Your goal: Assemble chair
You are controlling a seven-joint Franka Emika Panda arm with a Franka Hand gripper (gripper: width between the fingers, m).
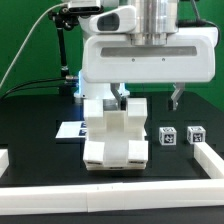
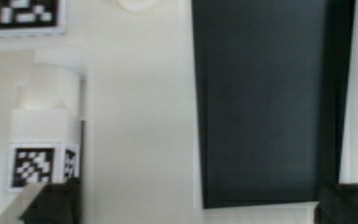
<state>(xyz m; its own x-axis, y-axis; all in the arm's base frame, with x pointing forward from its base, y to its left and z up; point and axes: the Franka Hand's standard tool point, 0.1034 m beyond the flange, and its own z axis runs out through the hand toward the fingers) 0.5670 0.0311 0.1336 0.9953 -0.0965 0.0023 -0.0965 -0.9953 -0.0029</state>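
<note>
Chair [image 1: 113,138]: partly joined, upright mid-bench [image 1: 40,108], below gripper [image 1: 148,98] and toward the exterior view's left.
Gripper: spread wide, nothing held; one finger [image 1: 121,97] just above chair top, contact unclear.
Wrist view: chair [image 2: 51,130] blurred, cropped at the edges.

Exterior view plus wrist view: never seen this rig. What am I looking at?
The exterior view comes from a camera off the machine. The big white robot arm ends in a two-finger tool, which is open and holds nothing. Under it, on the black table, stands a partly built white chair. Two small tagged cubes lie to the exterior view's right, and the marker board to its left. The wrist view is a camera on the arm, showing tagged chair parts close up.
</note>
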